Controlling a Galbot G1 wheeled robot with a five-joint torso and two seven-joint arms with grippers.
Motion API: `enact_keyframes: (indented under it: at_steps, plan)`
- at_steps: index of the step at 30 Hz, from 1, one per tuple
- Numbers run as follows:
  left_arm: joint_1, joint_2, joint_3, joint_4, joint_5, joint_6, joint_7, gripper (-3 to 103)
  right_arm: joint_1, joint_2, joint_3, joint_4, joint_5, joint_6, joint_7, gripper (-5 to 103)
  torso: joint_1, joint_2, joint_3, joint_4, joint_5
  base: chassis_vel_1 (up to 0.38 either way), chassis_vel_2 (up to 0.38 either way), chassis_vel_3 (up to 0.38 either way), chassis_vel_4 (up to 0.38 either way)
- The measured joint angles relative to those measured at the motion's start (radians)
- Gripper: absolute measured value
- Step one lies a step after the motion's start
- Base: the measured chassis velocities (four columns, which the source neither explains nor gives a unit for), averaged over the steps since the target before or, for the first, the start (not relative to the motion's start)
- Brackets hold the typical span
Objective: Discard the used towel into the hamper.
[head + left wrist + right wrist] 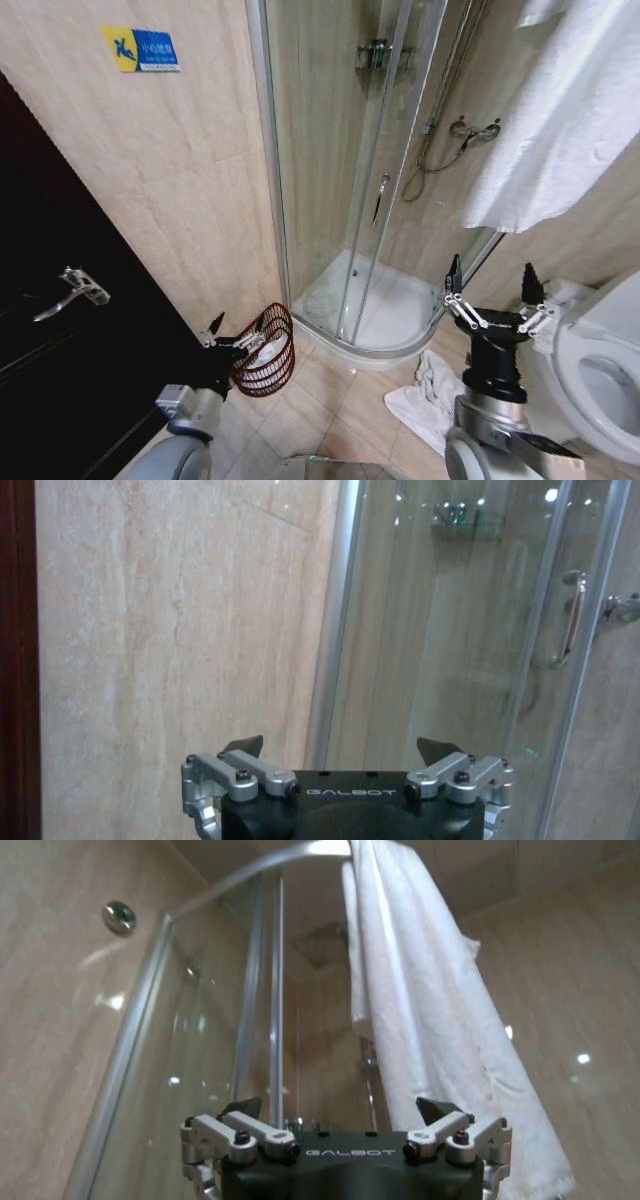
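The hamper (276,375), a small dark red wire basket, stands on the floor tiles by the wall left of the shower. Something white (267,353) lies inside it. My left gripper (238,335) hovers just left of the hamper's rim, open and empty; the left wrist view has it (340,746) facing the wall and shower glass. A crumpled white towel (425,395) lies on the floor beside the toilet. Above it my right gripper (491,268) points upward, open and empty (340,1104). Another white towel (570,110) (430,1012) hangs over the shower rail.
A dark door with a metal handle (72,285) fills the left side. The glass shower enclosure (340,150) with its white tray (395,305) stands ahead. A toilet (600,370) sits at the right. Bare floor tiles (330,400) lie between hamper and floor towel.
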Motion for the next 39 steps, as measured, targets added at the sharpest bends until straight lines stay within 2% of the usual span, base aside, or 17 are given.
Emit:
enact_keyframes:
  at_steps: [8, 15, 22, 24, 29, 36, 39]
  plan:
    - [0.048, -0.014, 0.027, 0.003, 0.034, 0.004, 0.020, 100, 0.007, -0.002, -0.018, 0.002, 0.029, -0.091, 0.019, 100, 0.000, 0.000, 0.000, 0.0000, 0.0000, 0.000, 0.000, 0.000, 0.000]
    - [0.044, -0.021, 0.035, 0.008, 0.036, 0.003, 0.052, 100, 0.008, -0.006, -0.005, 0.002, 0.046, -0.103, 0.019, 100, 0.000, 0.000, 0.000, 0.0000, 0.0000, 0.000, 0.000, 0.000, 0.000]
    - [0.019, -0.021, 0.029, 0.011, 0.031, 0.001, 0.072, 100, 0.007, -0.008, 0.003, 0.002, 0.043, -0.076, 0.019, 100, 0.000, 0.000, 0.000, -0.0001, -0.0001, 0.000, 0.000, 0.000, 0.000]
    - [0.018, -0.020, 0.029, 0.012, 0.031, 0.000, 0.072, 100, 0.021, -0.006, 0.010, 0.002, 0.016, -0.020, 0.017, 100, 0.000, 0.000, 0.000, 0.0000, -0.0001, 0.000, 0.000, 0.000, 0.000]
    - [0.018, -0.020, 0.028, 0.013, 0.030, 0.000, 0.072, 100, 0.014, -0.008, 0.033, 0.001, -0.021, 0.027, 0.013, 100, 0.000, 0.000, 0.000, 0.0000, -0.0002, 0.000, 0.000, 0.000, 0.000]
    - [0.018, -0.020, 0.028, 0.013, 0.030, -0.001, 0.072, 100, 0.000, -0.030, 0.117, 0.001, -0.021, 0.033, 0.047, 100, 0.000, 0.000, 0.000, -0.0001, -0.0001, 0.000, 0.000, 0.000, 0.000]
    - [0.018, -0.020, 0.028, 0.014, 0.029, -0.001, 0.072, 100, 0.015, -0.042, 0.178, 0.001, 0.006, 0.013, 0.056, 100, 0.000, 0.000, 0.000, 0.0000, -0.0001, 0.000, 0.000, 0.000, 0.000]
